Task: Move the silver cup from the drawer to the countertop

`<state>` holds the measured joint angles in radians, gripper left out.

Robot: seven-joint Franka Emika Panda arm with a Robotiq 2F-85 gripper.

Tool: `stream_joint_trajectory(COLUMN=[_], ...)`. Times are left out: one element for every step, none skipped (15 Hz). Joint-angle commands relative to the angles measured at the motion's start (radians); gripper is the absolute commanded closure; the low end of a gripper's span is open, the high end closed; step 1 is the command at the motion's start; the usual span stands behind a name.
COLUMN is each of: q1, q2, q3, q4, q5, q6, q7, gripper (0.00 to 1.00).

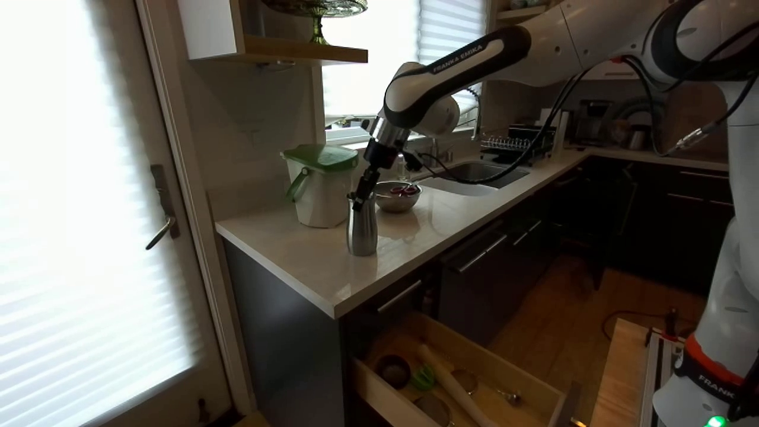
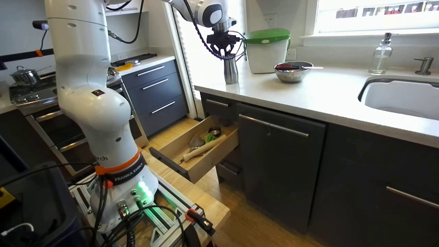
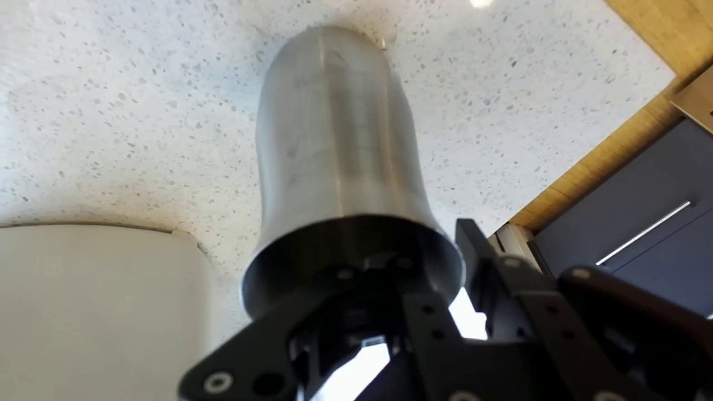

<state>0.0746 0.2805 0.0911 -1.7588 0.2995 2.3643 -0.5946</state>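
Observation:
The silver cup (image 1: 362, 234) stands upright on the cream-white countertop (image 1: 284, 243), close to its corner. It also shows in an exterior view (image 2: 231, 71) and, seen from above its mouth, in the wrist view (image 3: 342, 139). My gripper (image 3: 429, 250) is at the cup's rim, one finger inside the mouth and one outside the wall. A gap shows between the inner finger and the wall, so the jaws look open. The inner fingertip is dark and partly hidden. The drawer (image 1: 498, 365) is pulled out below the countertop and also shows in an exterior view (image 2: 216, 157).
A white bin with a green lid (image 1: 320, 190) stands beside the cup. A metal bowl with red-handled scissors (image 2: 293, 73) is further along, before the sink (image 2: 401, 99). The drawer holds a rolling pin (image 2: 205, 148) and several utensils. A wall shelf (image 1: 296, 50) hangs above.

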Motion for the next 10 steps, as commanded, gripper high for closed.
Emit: stream_joint_trajectory(q1=[-0.019, -0.020, -0.020, -0.021, -0.024, -0.027, -0.028, -0.026, -0.016, 0.000], q2=[-0.013, -0.034, -0.076, -0.116, -0.177, -0.219, -0.272, -0.328, -0.377, -0.248], q3=[0.019, 0.022, 0.027, 0.032, 0.040, 0.046, 0.052, 0.056, 0.055, 0.035], q4=[0.008, -0.005, -0.030, -0.054, -0.091, -0.107, -0.138, -0.183, -0.222, -0.079], q5=[-0.063, -0.066, -0.070, -0.070, -0.056, -0.038, -0.004, 0.044, 0.090, 0.018], q6=[-0.032, -0.027, -0.019, -0.010, 0.001, 0.005, 0.024, 0.067, 0.093, 0.033], q7=[0.043, 0.038, 0.029, 0.018, -0.008, -0.034, -0.067, -0.124, -0.200, -0.093], gripper=[0.44, 0.37, 0.28, 0.21, 0.13, 0.06, 0.01, 0.00, 0.00, 0.01])
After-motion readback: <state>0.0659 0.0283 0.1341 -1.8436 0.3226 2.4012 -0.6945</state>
